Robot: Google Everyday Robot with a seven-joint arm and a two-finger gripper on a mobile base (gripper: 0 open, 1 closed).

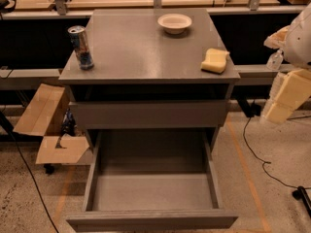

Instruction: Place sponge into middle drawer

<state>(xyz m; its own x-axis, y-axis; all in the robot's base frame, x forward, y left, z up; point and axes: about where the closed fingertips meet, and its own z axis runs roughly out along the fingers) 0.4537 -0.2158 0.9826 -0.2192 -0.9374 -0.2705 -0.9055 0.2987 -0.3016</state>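
Sponge (215, 60): lies on table (131, 47) near front right corner, apart from bowl (174, 23) and can (81, 47). Middle drawer (150, 220): stands pulled out beneath a shut drawer front (148, 114). Gripper (279, 103): hangs off table's right side, well apart from sponge; fully open.

Pale yellow sponge (215, 60), grey middle drawer (151, 192), cream hand (284, 99) at right edge.
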